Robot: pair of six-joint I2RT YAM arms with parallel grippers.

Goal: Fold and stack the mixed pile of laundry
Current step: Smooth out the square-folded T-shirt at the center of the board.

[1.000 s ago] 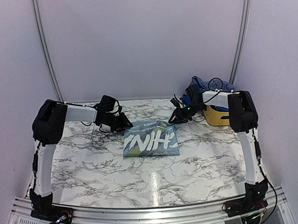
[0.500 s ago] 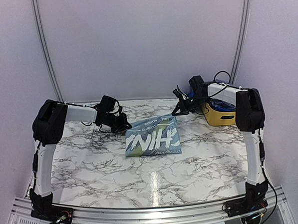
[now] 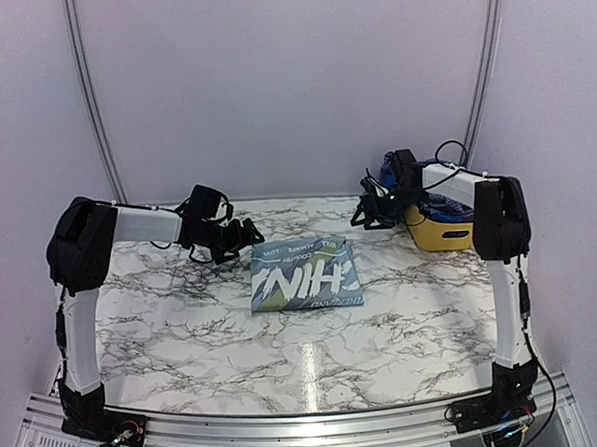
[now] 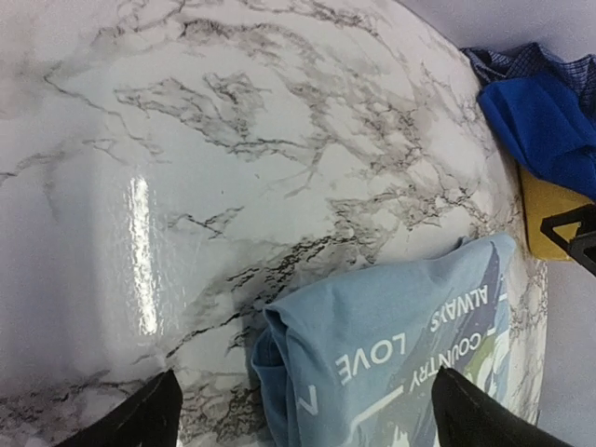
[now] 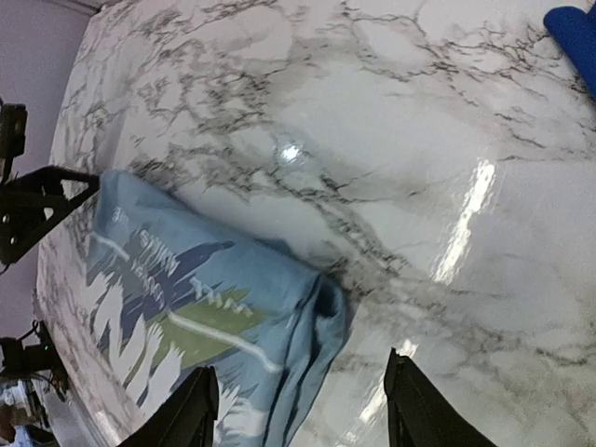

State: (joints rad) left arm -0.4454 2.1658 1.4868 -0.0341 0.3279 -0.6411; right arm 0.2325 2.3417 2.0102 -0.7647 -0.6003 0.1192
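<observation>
Marble table (image 3: 174,340): T-shirt (image 3: 304,274) mid-surface, away from edges | left fingers (image 4: 140,419) spread, empty | right fingers (image 5: 416,412) spread, empty

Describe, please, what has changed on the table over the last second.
Both grippers let go of the folded sky-blue T-shirt. The left gripper opened and drew back left, off the shirt's far left corner. The right gripper opened and pulled away toward the yellow basket. The T-shirt settled flat, nudged slightly right. The basket, its blue garments and the marble table stayed put.
</observation>
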